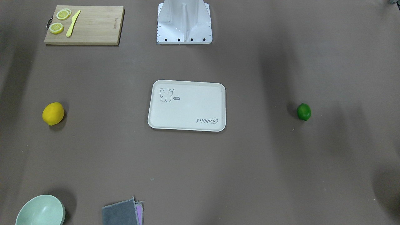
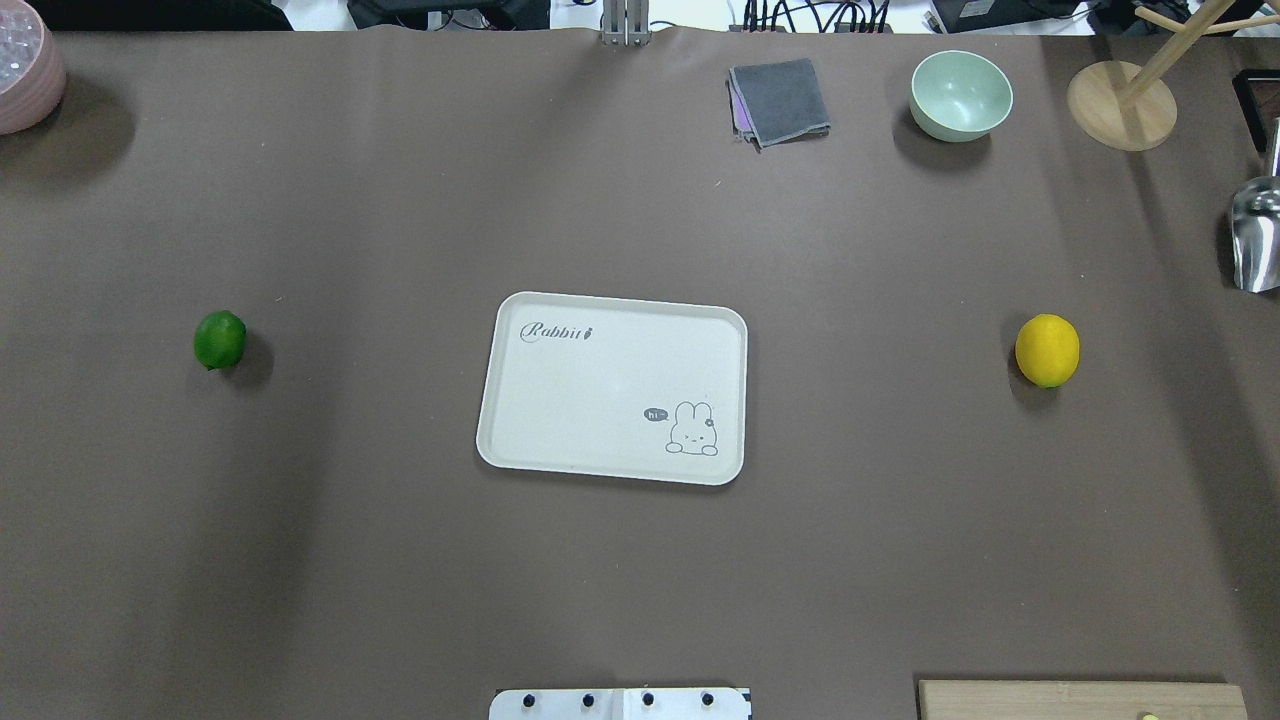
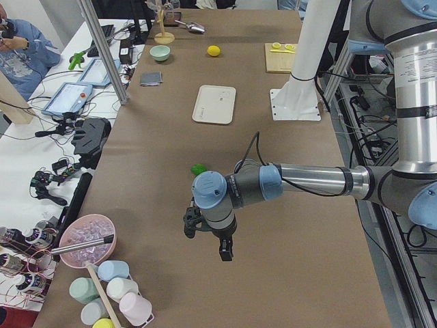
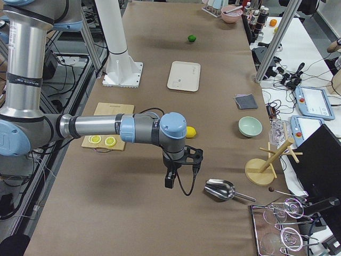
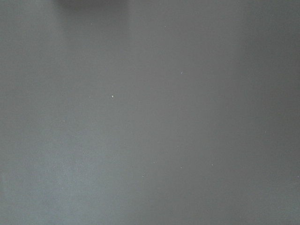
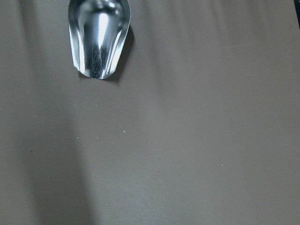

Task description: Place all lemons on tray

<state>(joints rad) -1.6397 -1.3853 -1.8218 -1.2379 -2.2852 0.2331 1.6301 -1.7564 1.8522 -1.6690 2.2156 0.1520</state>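
The yellow lemon lies on the brown table on my right side. The green lemon lies on my left side. The cream-white tray with the rabbit print sits empty in the middle between them. My left gripper hangs above the table, short of the green lemon. My right gripper hangs above the table short of the yellow lemon. Both grippers show only in the side views, and they are open.
A wooden cutting board with lemon slices and a yellow knife lies by the robot base. A green bowl, a grey cloth, a wooden stand, a metal scoop and a pink bowl line the table's far edge and ends.
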